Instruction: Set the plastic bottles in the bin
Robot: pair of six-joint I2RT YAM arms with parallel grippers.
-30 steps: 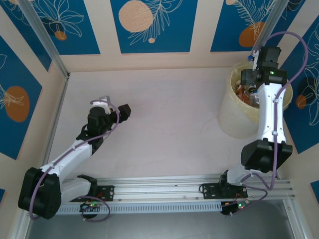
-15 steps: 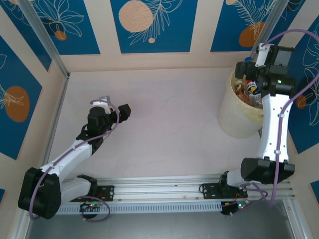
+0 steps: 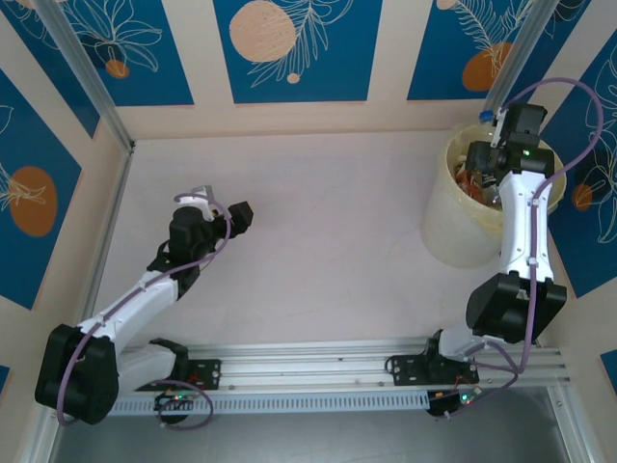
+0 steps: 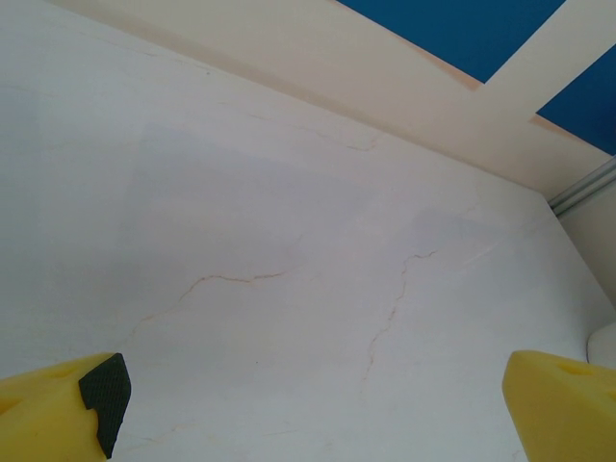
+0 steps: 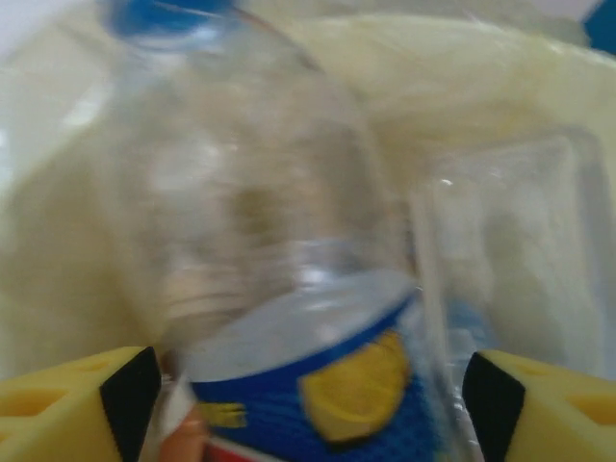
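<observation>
Left gripper [image 3: 224, 204] is sitting over the pale veined table [image 3: 328, 222], left of centre, jaws gaping wide. Right gripper [image 3: 480, 154] is hanging over the bin [image 3: 453, 231] in the far-right corner. A clear blue-labelled bottle [image 5: 289, 241] is blurring between its fingers, so can't tell whether it's gripping; more plastic bottles [image 3: 469, 181] are lying inside. Blue floral wall panels [image 3: 289, 43] are boxing in the back and sides.

Blurred clear bottle [image 5: 260, 221], blue cap [image 5: 159, 14] up, blue-yellow label [image 5: 327, 385] low, between yellow fingertips [image 5: 67, 404]; pale bin wall [image 5: 500, 87] behind.
</observation>
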